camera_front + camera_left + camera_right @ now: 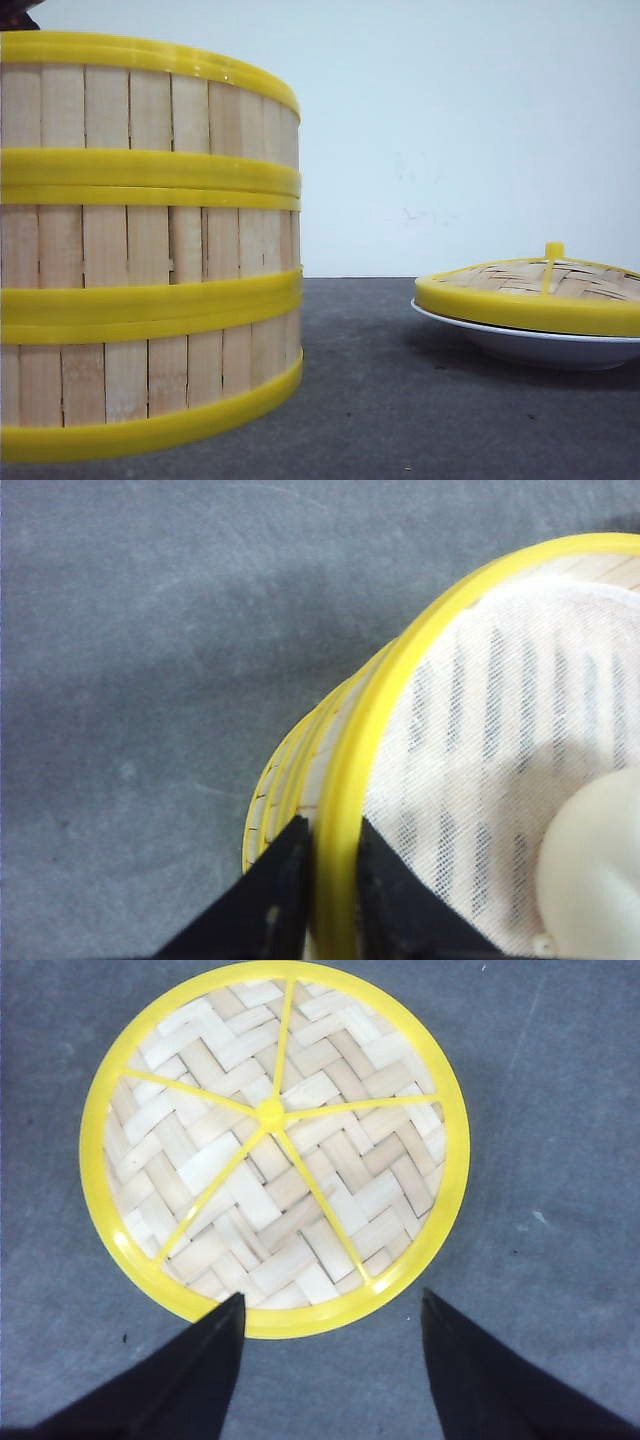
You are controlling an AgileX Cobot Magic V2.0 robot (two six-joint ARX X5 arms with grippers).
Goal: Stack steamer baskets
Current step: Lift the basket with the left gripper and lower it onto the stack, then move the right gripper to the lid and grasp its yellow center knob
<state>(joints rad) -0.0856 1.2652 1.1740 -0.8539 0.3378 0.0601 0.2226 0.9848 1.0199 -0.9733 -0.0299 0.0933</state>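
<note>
In the left wrist view, the left gripper (328, 880) has its two black fingers (270, 905) at the bottom centre of the frame, closed narrowly on the yellow rim of the top steamer basket (480, 710), one finger outside the wall and one inside. Inside this basket, at the right of the frame, lies a white mesh cloth (480, 780), and a pale round thing (600, 870) sits at the lower right; I cannot tell what it is.

In the right wrist view, the right gripper (330, 1360) is wide apart and holds nothing. Its fingers stand at the bottom of the frame, just below the woven lid (275, 1145), which fills the upper centre and lies on a white plate.

In the front view, the steamer baskets (150, 260) fill the left of the frame as a stack of three. The bands of the lower tiers look slightly tilted and not fully flush. At the right of this frame the lid rests on a white plate (540, 345), well apart from the stack.

In my judgement the stacking is nearly finished. The risk is the release: if the left gripper opens while the top basket is not seated, or pulls sideways on leaving, the fingers may drag the rim and shift the stack.
</note>
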